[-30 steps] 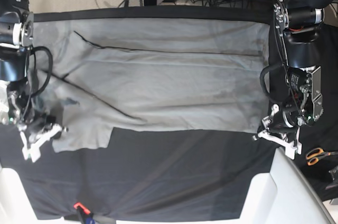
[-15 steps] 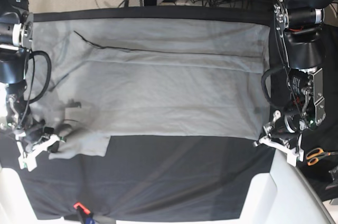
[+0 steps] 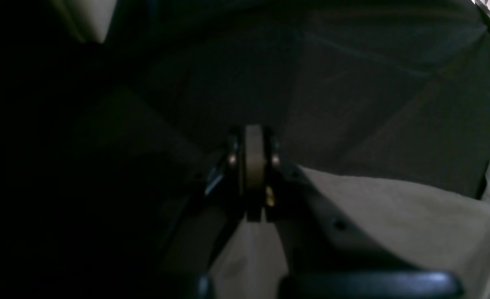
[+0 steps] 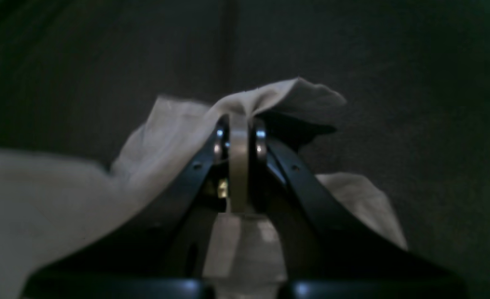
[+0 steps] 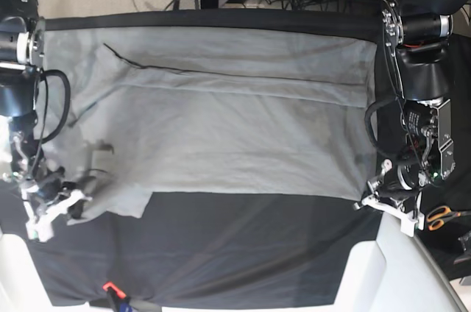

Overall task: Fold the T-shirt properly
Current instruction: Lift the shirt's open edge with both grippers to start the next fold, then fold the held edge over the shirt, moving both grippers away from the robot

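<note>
From the left wrist view, dim as it is, the left gripper has its jaws pressed together, and pale cloth of the T-shirt runs up between them, so it seems to be pinching a hem corner, though the gloom leaves some doubt.

Seen from the right wrist, the right gripper is clenched on a raised fold of the grey fabric, which droops on both sides.

Across the base view, the T-shirt lies spread over the black cloth, held at both near corners. It looks light, soft and limp, so it should drape and wrinkle easily; corners and seams give the surest hold.
</note>
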Tool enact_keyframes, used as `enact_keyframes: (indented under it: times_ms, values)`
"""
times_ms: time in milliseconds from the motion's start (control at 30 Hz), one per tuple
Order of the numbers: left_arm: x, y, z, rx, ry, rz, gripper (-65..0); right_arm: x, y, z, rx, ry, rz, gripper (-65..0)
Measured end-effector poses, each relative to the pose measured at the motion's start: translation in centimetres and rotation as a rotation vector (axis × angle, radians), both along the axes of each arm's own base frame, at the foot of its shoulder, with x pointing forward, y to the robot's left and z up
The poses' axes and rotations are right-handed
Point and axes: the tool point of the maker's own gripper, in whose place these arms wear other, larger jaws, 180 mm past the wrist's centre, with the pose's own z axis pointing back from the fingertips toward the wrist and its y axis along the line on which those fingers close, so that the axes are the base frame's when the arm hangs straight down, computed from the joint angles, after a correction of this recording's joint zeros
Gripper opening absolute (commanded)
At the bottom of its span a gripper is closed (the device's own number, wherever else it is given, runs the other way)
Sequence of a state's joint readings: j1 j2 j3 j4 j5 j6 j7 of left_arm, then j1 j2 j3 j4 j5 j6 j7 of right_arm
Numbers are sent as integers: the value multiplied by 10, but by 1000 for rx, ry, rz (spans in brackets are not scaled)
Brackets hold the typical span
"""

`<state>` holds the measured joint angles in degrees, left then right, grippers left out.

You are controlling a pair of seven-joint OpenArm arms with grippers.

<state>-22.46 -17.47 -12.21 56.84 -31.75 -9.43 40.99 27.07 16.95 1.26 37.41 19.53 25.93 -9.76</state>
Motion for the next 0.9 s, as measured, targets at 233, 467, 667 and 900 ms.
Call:
enact_keyframes:
  times_ms: [233, 467, 667, 900]
  values:
    - [-3, 0, -3, 1, 8, 0, -650, 5, 22, 3, -15, -45, 61, -644]
    - [-11, 7, -10, 14, 26, 5, -650, 4, 15, 2, -27, -39, 42, -644]
    - [-19, 2, -5, 33, 0, -18, -650, -14, -13, -20, -97, 114, -28, -644]
    - [-51, -4, -25, 44, 88, -58, -650, -38, -8, -33, -123, 255, 15, -644]
